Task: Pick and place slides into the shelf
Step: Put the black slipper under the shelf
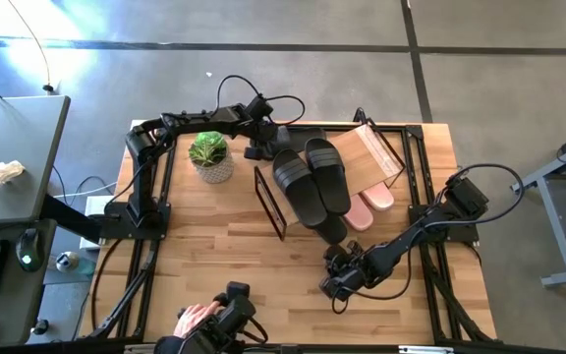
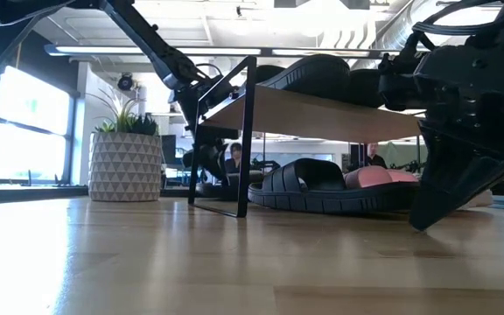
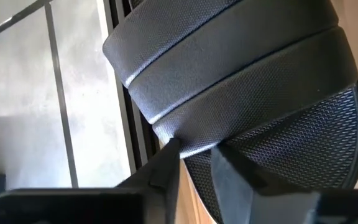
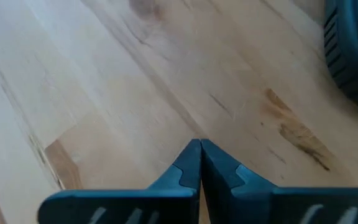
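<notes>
Two black slides (image 1: pixel 311 177) lie side by side on the wood board of the shelf (image 1: pixel 376 152), which stands at the table's far middle. A third black slide (image 2: pixel 322 188) and pale pink slides (image 1: pixel 371 202) lie on the table under the board. My left gripper (image 1: pixel 265 136) reaches in along the far edge and is closed on another black slide, behind the shelf. My right gripper (image 1: pixel 335 285) is shut with nothing in it, its tips low over bare wood (image 4: pixel 199 144) in front of the shelf. My left gripper has that black slide by the side end of its ribbed strap (image 3: pixel 191 144), where the lowest band meets the sole. That edge sits between the two fingers, one finger (image 3: pixel 165 167) outside the slide and the other (image 3: pixel 232 171) over the footbed. The slide lies on the table behind the shelf.
A potted green plant (image 1: pixel 210 157) in a patterned white pot stands left of the shelf, close beside my left arm. A person's hand (image 1: pixel 195 320) works a control device at the near edge. Bare wood (image 1: pixel 214 256) stretches across the near left of the table.
</notes>
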Action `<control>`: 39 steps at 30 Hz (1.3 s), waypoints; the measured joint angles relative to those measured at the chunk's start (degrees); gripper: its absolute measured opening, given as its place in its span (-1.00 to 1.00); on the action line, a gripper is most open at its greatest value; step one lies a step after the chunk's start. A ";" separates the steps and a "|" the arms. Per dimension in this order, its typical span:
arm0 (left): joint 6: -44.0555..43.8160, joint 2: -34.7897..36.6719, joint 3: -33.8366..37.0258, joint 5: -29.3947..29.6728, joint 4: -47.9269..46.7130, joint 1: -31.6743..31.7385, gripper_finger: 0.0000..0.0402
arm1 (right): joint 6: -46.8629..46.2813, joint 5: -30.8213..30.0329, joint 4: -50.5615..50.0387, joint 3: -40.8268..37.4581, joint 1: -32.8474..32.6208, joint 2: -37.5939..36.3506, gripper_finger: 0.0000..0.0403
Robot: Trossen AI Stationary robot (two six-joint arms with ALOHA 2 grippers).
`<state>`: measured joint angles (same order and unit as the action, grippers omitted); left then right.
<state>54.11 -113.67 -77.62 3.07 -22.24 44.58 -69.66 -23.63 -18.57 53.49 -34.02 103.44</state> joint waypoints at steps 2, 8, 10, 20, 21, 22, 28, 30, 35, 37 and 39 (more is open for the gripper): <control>-0.91 0.00 0.00 0.14 0.00 0.00 -0.74 | -0.88 -0.65 -0.13 -0.01 0.00 0.00 -1.00; -3.09 0.00 0.00 0.40 0.33 0.00 -0.95 | -1.22 -1.41 -0.50 -0.02 0.00 0.00 -1.00; -3.72 0.00 0.00 0.41 0.80 0.00 -0.94 | -1.00 -1.40 -0.50 -0.02 0.00 0.00 -1.00; -7.58 0.44 0.01 2.41 -2.02 0.02 -0.99 | -0.84 -1.39 -0.50 -0.02 0.00 0.00 -1.00; -8.46 0.73 0.05 2.07 -3.22 0.04 -0.98 | -0.84 -1.39 -0.50 -0.02 0.00 0.00 -1.00; -9.22 0.95 0.06 1.89 -3.65 0.04 -0.98 | -0.84 -1.39 -0.52 -0.02 0.00 0.00 -1.00; -12.26 2.72 0.04 -0.50 -5.49 0.09 -0.98 | -0.87 -1.42 -0.90 -0.02 0.04 0.00 -1.00; -13.13 3.75 0.04 -0.72 -4.92 0.09 -0.98 | -0.93 -1.38 -0.90 -0.02 0.04 0.00 -1.00; -16.93 6.25 0.04 -2.67 -4.99 1.43 -0.99 | -0.60 1.47 2.29 -0.04 0.16 -0.50 -1.00; -18.95 7.11 0.04 -5.35 -5.86 2.69 -0.99 | 1.06 3.13 4.79 -0.04 0.43 -2.33 -1.00; -20.41 7.59 0.04 -8.14 -6.47 4.14 -0.99 | 2.66 4.64 6.90 -0.04 0.93 -5.29 -1.00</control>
<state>33.70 -106.08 -77.58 -5.07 -28.71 48.72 -67.00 -18.99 -11.66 53.45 -33.09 98.15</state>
